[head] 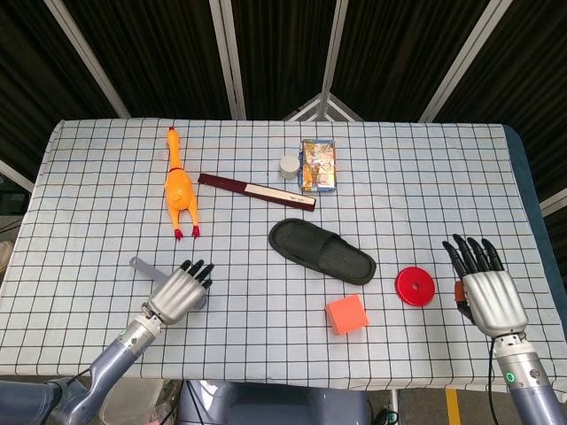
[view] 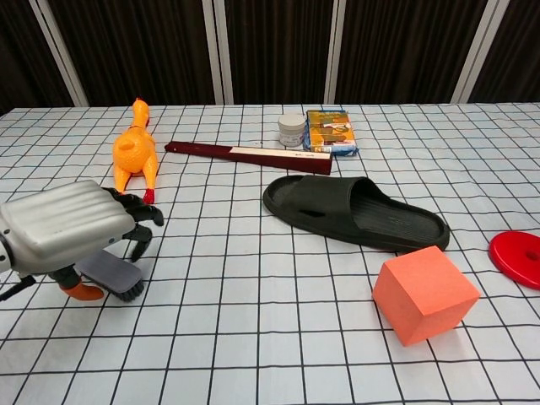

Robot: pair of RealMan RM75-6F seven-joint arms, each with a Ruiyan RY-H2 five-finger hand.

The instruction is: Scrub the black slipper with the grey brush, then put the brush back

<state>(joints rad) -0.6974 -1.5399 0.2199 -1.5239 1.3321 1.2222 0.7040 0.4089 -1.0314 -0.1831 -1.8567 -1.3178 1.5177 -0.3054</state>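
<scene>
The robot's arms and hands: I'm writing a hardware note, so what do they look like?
Both hands have ridged silver-grey metal backs and black fingers. The left hand shows an orange thumb tip in the chest view. The right hand has a small red-orange part at its thumb side. Each sits on a metallic cuff and a blue-grey arm; the right arm carries a small green light. A thin dark cable runs by the left wrist.

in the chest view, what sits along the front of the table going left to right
left hand over the grey brush → black slipper → orange cube → red disc at the right edge
</scene>
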